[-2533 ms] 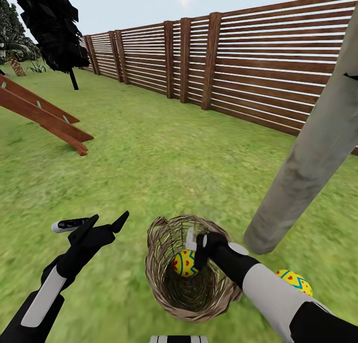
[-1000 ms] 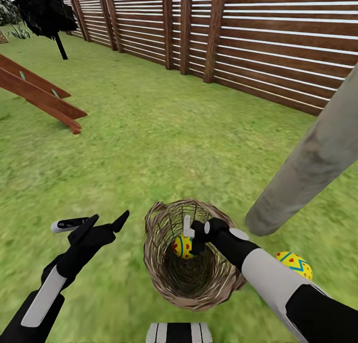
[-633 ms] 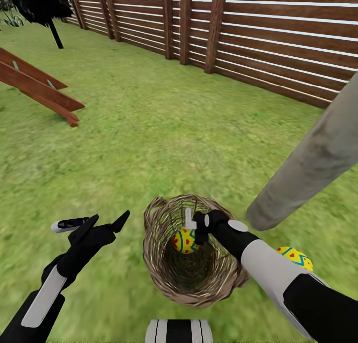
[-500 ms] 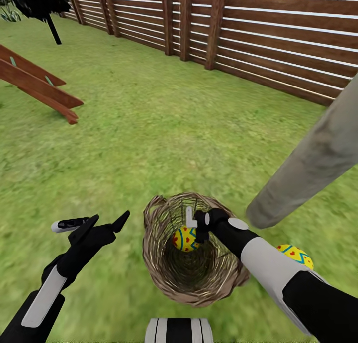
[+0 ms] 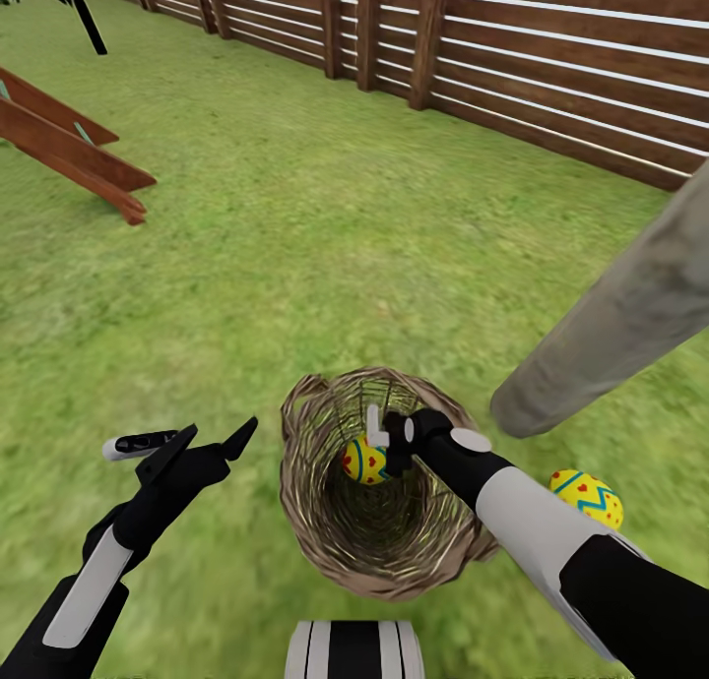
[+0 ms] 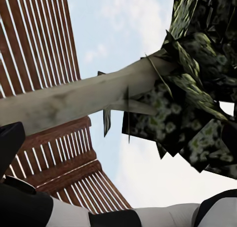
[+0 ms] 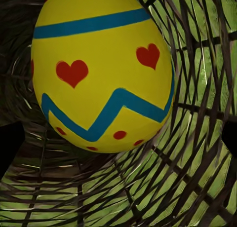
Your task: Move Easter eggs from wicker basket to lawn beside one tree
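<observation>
Right gripper (image 5: 382,441) reaches down inside the wicker basket (image 5: 325,522), fingertips just beside an Easter egg (image 5: 364,461) that rests against the basket's inner wall. From the right wrist camera the egg (image 7: 101,69) sits directly ahead and very close, with dark finger edges at either side of the frame and clear of the egg; the jaws look spread, not clamped on it, though actual contact cannot be judged. Left gripper (image 5: 212,438) hangs over the lawn (image 5: 295,246) well apart from the basket's left side, fingers splayed wide, nothing between them.

A second Easter egg (image 5: 587,495) lies on the grass to the right of the basket, partly behind the right forearm, near the foot of the tree (image 5: 611,330). The pale grey trunk leans across the right of the head view; its base meets the grass just right of the basket rim. The left wrist camera looks up along the same trunk (image 6: 74,101) into dark leaf clusters (image 6: 197,89).

The woven wall surrounds the egg on all sides and crowds the right wrist. Behind: brown slat fence (image 5: 512,49); wooden play structure beams (image 5: 69,153) at far left.

In the wrist view the egg in the basket has its long axis along the frame's height, narrower end away from the zigzag band; in the head view it is too small to tell. The egg on the grass lies on its side, long axis roughly left-right in the head view
</observation>
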Robot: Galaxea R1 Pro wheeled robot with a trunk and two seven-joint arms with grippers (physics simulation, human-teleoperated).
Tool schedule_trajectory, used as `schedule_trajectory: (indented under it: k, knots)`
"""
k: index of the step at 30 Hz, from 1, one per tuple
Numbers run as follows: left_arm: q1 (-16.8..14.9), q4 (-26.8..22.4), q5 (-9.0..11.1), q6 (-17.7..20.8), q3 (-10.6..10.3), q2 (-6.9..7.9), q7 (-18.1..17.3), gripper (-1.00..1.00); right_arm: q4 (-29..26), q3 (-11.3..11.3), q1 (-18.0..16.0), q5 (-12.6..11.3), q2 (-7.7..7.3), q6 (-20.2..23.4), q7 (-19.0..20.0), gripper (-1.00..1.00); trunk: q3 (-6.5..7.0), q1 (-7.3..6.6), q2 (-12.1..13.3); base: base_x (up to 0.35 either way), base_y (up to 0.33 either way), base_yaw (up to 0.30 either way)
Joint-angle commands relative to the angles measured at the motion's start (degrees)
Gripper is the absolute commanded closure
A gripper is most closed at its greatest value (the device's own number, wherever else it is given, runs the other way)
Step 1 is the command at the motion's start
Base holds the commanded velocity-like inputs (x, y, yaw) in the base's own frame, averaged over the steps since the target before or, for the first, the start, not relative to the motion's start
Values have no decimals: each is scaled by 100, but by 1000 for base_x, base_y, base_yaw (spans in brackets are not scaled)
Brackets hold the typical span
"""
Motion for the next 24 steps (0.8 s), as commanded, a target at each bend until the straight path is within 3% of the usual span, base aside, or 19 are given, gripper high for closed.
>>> schedule_trajectory:
  k: [1, 7, 18, 24]
  knots:
    - [0, 1, 28, 53, -3, 2, -2, -100, -20, 15, -4, 28, 0, 25, 26, -100, -27, 1, -3, 0, 0, 0]
    - [-4, 8, 27, 53, -1, 5, -2, -100, -315, 17, -3, 28, 1, 37, 13, -100, -160, 17, -11, 0, 0, 0]
    - [-5, 22, 27, 51, -2, 4, -2, -100, -668, 21, -3, 37, 5, 53, 10, -100, -204, 22, -14, 0, 0, 0]
    - [-4, 26, 27, 49, -3, -3, -2, -100, -869, 19, -2, 30, 116, 47, -7, -100, -337, 37, -22, 0, 0, 0]
